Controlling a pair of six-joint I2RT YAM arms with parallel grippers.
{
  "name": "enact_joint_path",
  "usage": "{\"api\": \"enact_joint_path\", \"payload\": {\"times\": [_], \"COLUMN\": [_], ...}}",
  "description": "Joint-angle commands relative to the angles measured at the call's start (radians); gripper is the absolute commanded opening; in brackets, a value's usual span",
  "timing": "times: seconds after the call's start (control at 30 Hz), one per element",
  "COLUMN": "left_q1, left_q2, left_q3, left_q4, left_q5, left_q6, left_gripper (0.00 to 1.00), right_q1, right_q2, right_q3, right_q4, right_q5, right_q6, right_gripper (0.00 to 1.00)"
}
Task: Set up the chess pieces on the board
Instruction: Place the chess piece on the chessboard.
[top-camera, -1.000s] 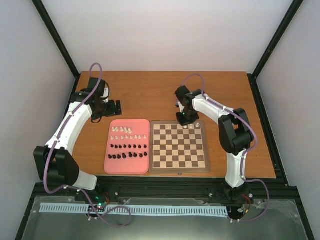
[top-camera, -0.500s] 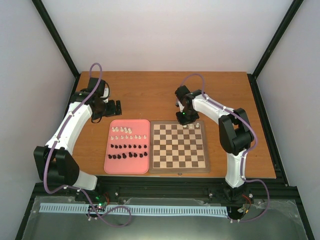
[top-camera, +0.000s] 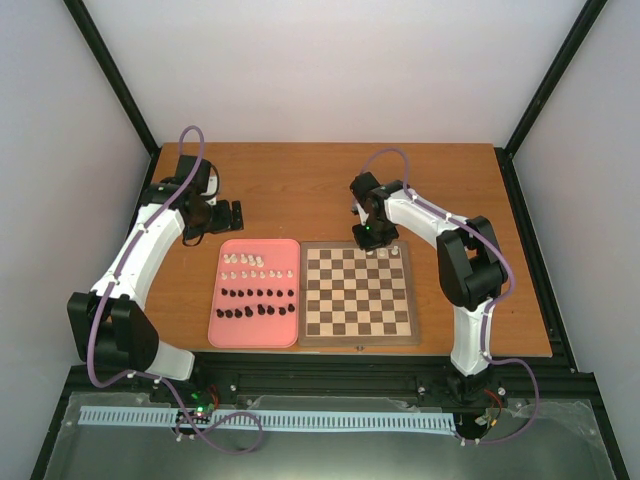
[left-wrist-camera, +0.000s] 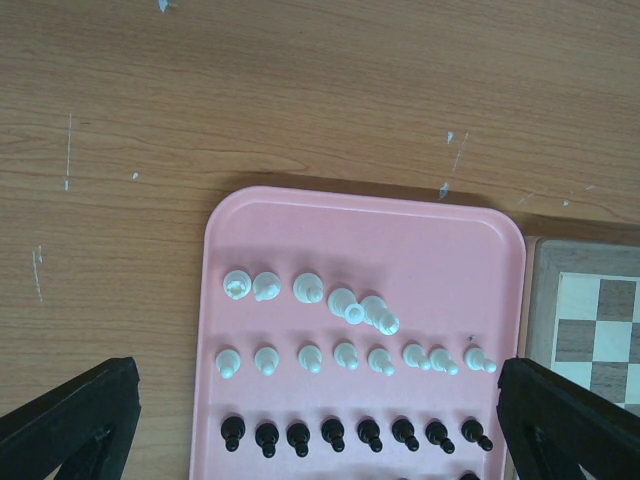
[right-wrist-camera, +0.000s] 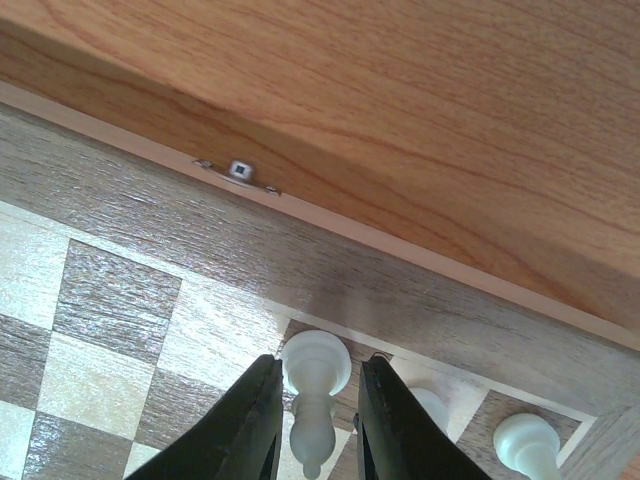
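At the far right corner of the board (top-camera: 361, 341), the right gripper (right-wrist-camera: 314, 440) stood narrow around a white piece (right-wrist-camera: 316, 368), apparently having just released it beside its placed neighbours (right-wrist-camera: 525, 440). The left gripper (left-wrist-camera: 320, 440) hung wide open over the pink tray (left-wrist-camera: 470, 250), ready for the remaining chess pieces (left-wrist-camera: 345, 355).

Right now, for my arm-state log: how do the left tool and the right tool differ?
The left tool is wide open and empty; the right tool closely flanks a white piece. The left tool hangs high near the pink tray; the right tool is low at the far edge of the board. Both are black.
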Motion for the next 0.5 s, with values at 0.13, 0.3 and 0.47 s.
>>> {"api": "enact_joint_path", "payload": {"times": [0.13, 0.3, 0.47], "left_q1": [0.004, 0.004, 0.004], "left_q2": [0.005, 0.007, 0.008], "left_q3": [0.008, 0.009, 0.011], "left_q4": [0.020, 0.021, 0.019], "left_q5": [0.013, 0.017, 0.014], "left_q6": [-0.004, -0.005, -0.003], "left_gripper": [1.00, 1.00, 1.00], "right_q1": [-0.012, -0.011, -0.011], "right_q2": [-0.027, -0.027, -0.024], "right_q3": [-0.005, -0.001, 0.001], "right_q4": [-0.012, -0.015, -0.013], "right_q5": [0.049, 0.056, 0.043], "right_q6": [-0.002, -0.006, -0.012], "right_gripper": [0.24, 0.24, 0.24]}}
